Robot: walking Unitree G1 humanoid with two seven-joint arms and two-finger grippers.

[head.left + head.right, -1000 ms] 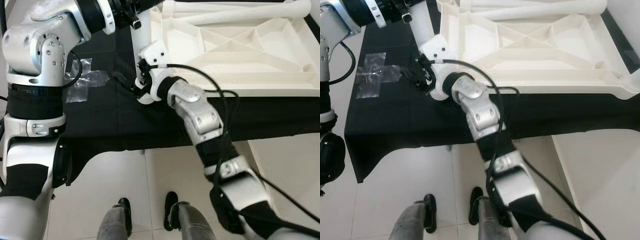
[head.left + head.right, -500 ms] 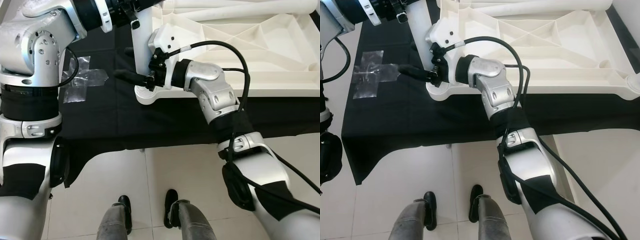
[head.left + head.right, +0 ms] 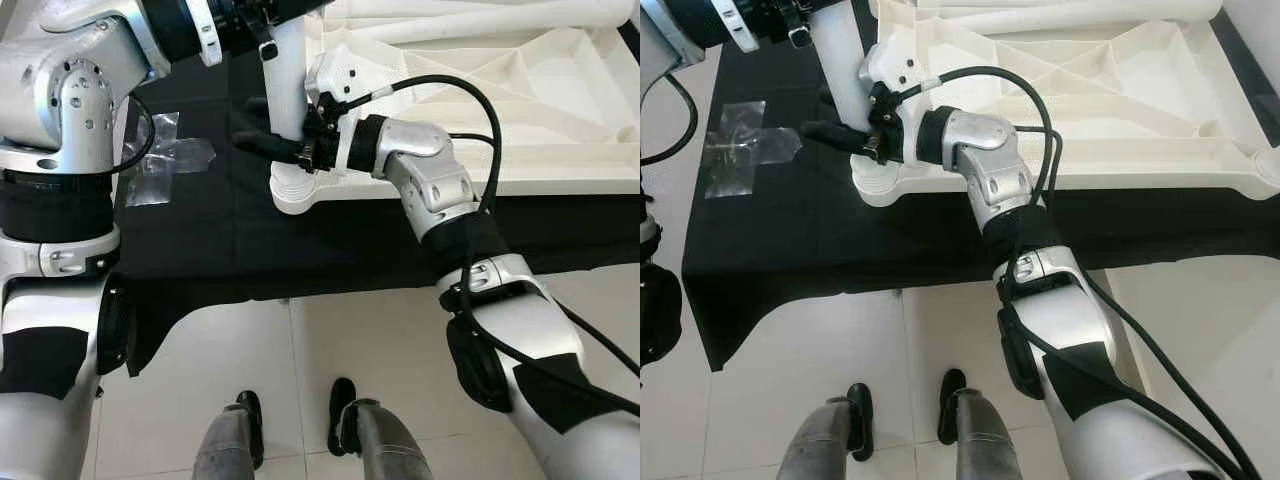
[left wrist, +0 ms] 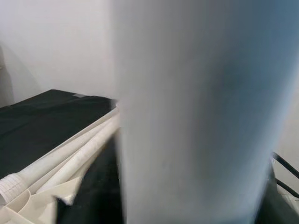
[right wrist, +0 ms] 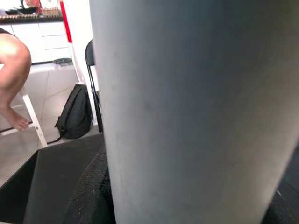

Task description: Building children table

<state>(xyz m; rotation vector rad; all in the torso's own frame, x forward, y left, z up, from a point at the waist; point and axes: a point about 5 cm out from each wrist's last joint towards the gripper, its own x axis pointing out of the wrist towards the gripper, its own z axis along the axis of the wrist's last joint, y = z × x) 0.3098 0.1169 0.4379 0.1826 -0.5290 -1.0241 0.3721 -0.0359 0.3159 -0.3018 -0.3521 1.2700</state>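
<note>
The white children's table top [image 3: 480,90] lies upside down on a black-covered surface. A white table leg [image 3: 287,90] stands upright in its near-left corner socket [image 3: 300,192]. My left gripper [image 3: 262,18] is shut on the leg's upper end. My right gripper [image 3: 264,125] reaches in from the right with one black finger on each side of the leg, just above the socket, closed against it. Both wrist views are pressed up to the leg [image 4: 187,116] [image 5: 196,116].
Spare white legs [image 4: 60,158] lie along the far side of the table top. Crossed strips of clear tape lie on the black cloth [image 3: 220,240] to the left. The cloth's front edge hangs over white floor tiles. A person's leg [image 5: 11,60], a backpack [image 5: 74,116] and a folding chair are beyond.
My right arm has swung a little up and right from beside the socket. Its fingers now sit around the leg a little higher. The left gripper and the leg stay as they were.
</note>
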